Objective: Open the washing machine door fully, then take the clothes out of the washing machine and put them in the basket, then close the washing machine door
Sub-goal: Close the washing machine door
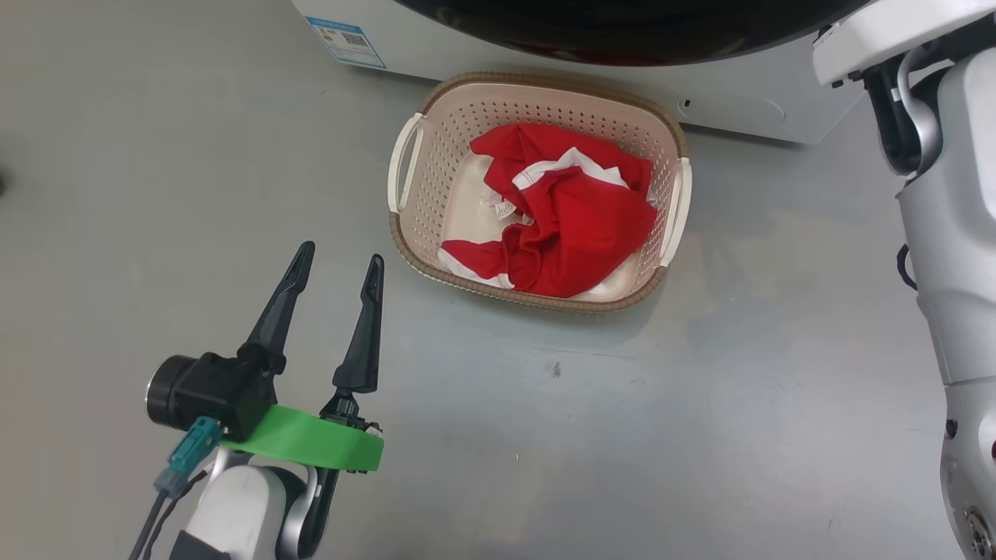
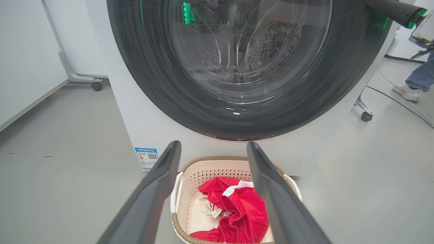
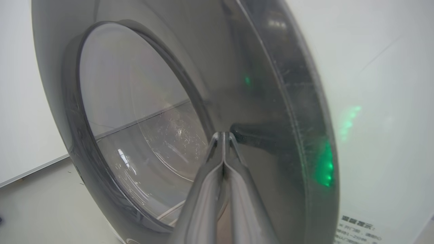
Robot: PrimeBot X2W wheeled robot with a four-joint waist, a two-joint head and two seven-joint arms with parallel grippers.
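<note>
1. Basket (image 1: 436, 155) front and centre in the head view, sitting on the grey floor (image 1: 622, 428) just toward 12 o'clock of the picture's middle. Its far rim is close to the foot of the washing machine (image 1: 747, 101).
2. And there they are, the clothes (image 1: 576, 225): red with white trim, crumpled inside the basket and bunched toward its 3 o'clock side, with a small white tag showing near the middle.
3. Left claw (image 1: 341, 254) is down at 7 o'clock in the head view, fingers (image 1: 282, 299) spread wide with nothing between them. It is clear of the basket, which lies toward its 1 o'clock.
4. The left wrist view looks along those spread fingers, with basket and red fabric low at 6 o'clock. The washing machine door (image 2: 152, 84) looms at 12 o'clock, lying flat against the white front, and the steel drum (image 2: 271, 44) shows through the glass.
5. Blue label sticker (image 2: 146, 158) sits at 8 o'clock of that view, low on the machine's front, near the basket.
6. Right claw (image 3: 222, 135), in its own wrist view, is pressed together with nothing pinched. Its tips are right up at the door's glossy black rim, at 3 o'clock of the glass bowl (image 3: 135, 118). Whether they press on it, I can't tell.
7. Right arm (image 1: 957, 233) stands tall at 3 o'clock in the head view, running up to the top edge.
8. A person's shoe (image 2: 407, 92) shows at 3 o'clock in the left wrist view, on the floor beyond the machine.
</note>
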